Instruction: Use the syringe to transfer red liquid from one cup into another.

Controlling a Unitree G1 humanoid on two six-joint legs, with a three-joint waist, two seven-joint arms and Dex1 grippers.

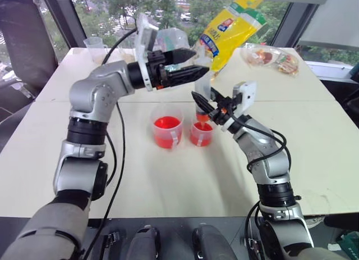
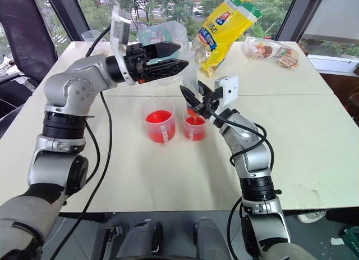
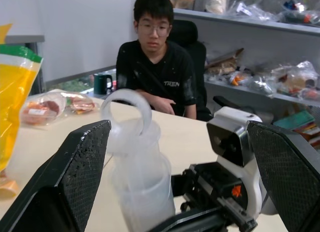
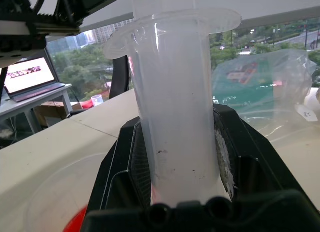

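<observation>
The right gripper (image 2: 193, 98) is closed on the syringe (image 4: 176, 117), whose clear barrel fills the right wrist view, clamped between the two black fingers (image 4: 125, 162) with its flange above them. In the head views the syringe stands roughly upright over the smaller cup (image 2: 194, 126), its lower end at or just inside the rim; whether the tip touches the red liquid (image 2: 194, 122) is hard to tell behind the gripper. The larger cup (image 2: 159, 124) stands just beside the smaller one, on the robot's left of it, also holding red liquid, each cup with a whitish plastic handle on its side. Both rest on the pale table (image 2: 314, 136).

The left gripper (image 2: 168, 59) hangs above and behind the cups with its fingers spread wide, holding nothing. In the left wrist view the ringed top of the plunger (image 3: 127, 109) sits between its open fingers without touching either.

A yellow bag (image 2: 227, 24) stands at the table's far side. A person in a black shirt (image 3: 155, 74) sits at the table.
</observation>
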